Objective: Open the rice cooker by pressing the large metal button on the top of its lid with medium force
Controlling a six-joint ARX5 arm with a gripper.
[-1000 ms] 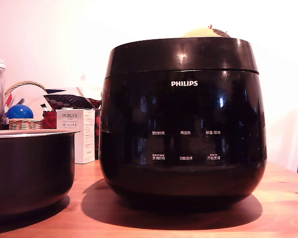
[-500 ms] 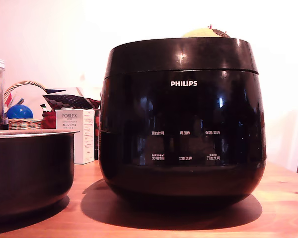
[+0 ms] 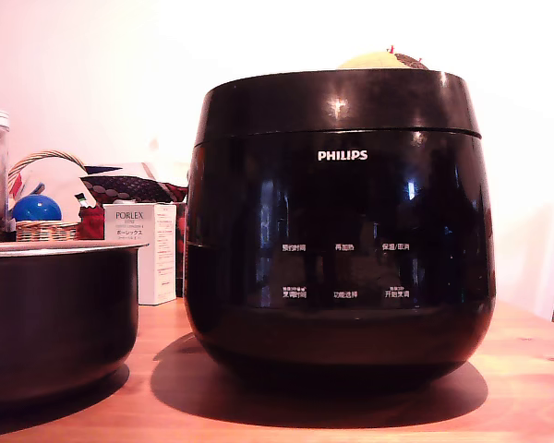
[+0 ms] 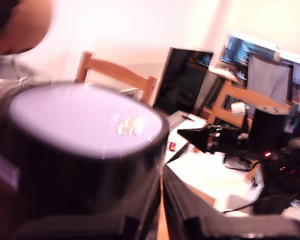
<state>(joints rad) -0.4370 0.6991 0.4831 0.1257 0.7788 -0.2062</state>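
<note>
Still shut, the cooker (image 3: pixel 340 231) fills mid-frame on the worktop (image 3: pixel 526 369), lid (image 3: pixel 337 103) seated, pot (image 3: pixel 55 309) at lower left. Wrist view blurs: the tool (image 4: pixel 162 205) looks narrowly parted beside the lid's edge, probably lining up for the button.

A glossy black rice cooker (image 3: pixel 339 231) carries a white PHILIPS logo (image 3: pixel 343 156) and six small white Chinese labels. Its lid (image 3: pixel 337 103) is the same glossy black, plain and unlettered. Beside it sits a black pot (image 3: pixel 55 309) with a silvery rim. Behind are a white box (image 3: pixel 145 249) with dark lettering, a blue ball (image 3: pixel 36 208) in a tan woven basket (image 3: pixel 44 229), all on a warm orange-brown wooden table (image 3: pixel 526 369).
</note>
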